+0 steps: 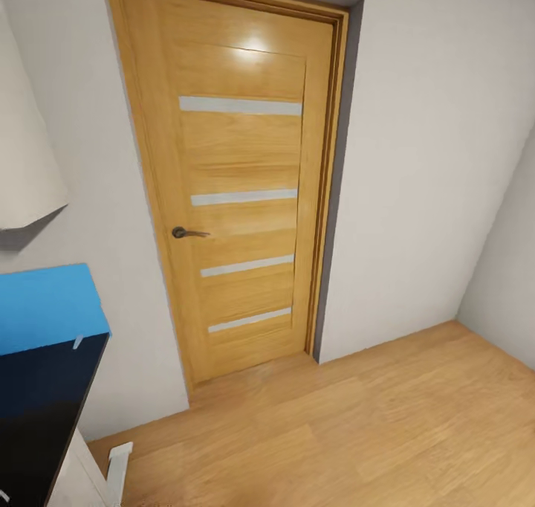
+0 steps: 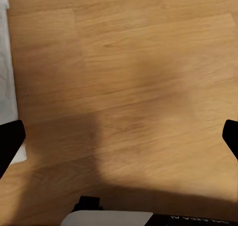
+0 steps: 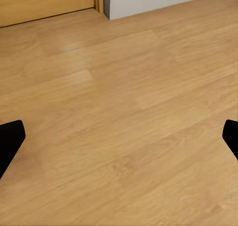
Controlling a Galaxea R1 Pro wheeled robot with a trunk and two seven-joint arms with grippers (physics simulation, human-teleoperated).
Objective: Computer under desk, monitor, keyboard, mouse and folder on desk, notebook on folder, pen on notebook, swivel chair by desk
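I face a closed wooden door (image 1: pixel 238 195) in a white wall, over a wooden floor (image 1: pixel 357 433). At the left edge of the head view a glossy black top (image 1: pixel 37 410), possibly an end of the desk, lies below a bright blue panel (image 1: pixel 44 306). In the left wrist view my left gripper (image 2: pixel 119 141) hangs open over bare floor, its black fingertips (image 2: pixel 9 141) far apart. Seen from the right wrist, my right gripper (image 3: pixel 119 141) is open too, with floor and nothing else between its fingertips (image 3: pixel 10 139).
A white rounded shape (image 1: pixel 22 150) hangs at the upper left. A white piece (image 1: pixel 119 466) stands on the floor beside the black top, and a white edge (image 2: pixel 7 77) borders the floor under my left arm. A side wall (image 1: pixel 505 269) closes in at right.
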